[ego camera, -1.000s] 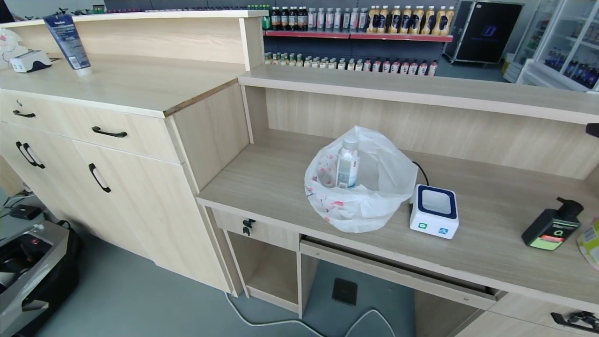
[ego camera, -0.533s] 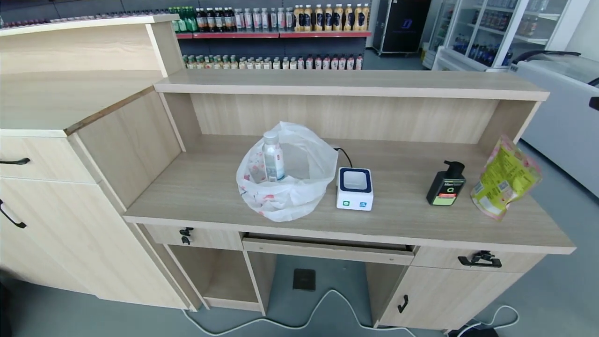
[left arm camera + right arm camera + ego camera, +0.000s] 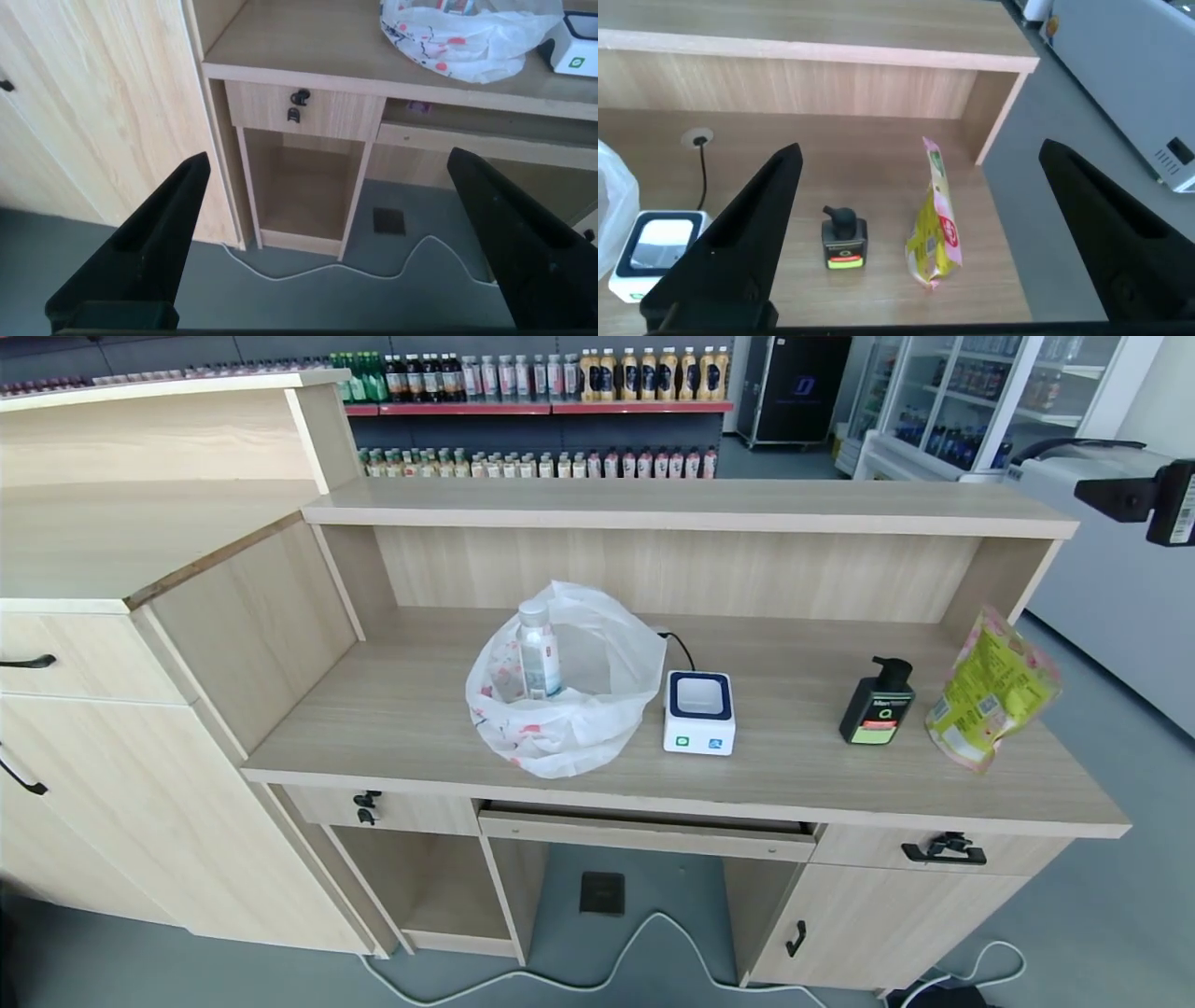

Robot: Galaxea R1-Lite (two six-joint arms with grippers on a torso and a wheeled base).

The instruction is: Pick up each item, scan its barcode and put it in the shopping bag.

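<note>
Nearest, the left gripper (image 3: 329, 159) hangs low in front of the counter (image 3: 653, 784), below and to the left of the scanner (image 3: 698, 712), its jaws spread wide with nothing between them. On the counter top the scanner stands near the front edge, window up. Touching the scanner's left side is the shopping bag (image 3: 569, 733), mouth open, with a clear bottle (image 3: 539, 649) standing upright inside it. To the scanner's right, well apart from it, stands the black pump bottle (image 3: 876, 705), and just beyond that, farther right again, the snack pouch (image 3: 991, 691), upright but tilted. The right gripper (image 3: 920, 147) hovers above this right-hand pair, jaws likewise spread and empty. The pump bottle looks rigid and smooth, probably weighty with liquid; the flat body below the neck seems the safest hold, since the pump head could give or slip. The pouch is likely light, soft and crinkly, its contents crushable, so a gentle pinch across the upper sealed edge should serve best. Behind the scanner its cable (image 3: 677, 649) runs to the back panel.
</note>
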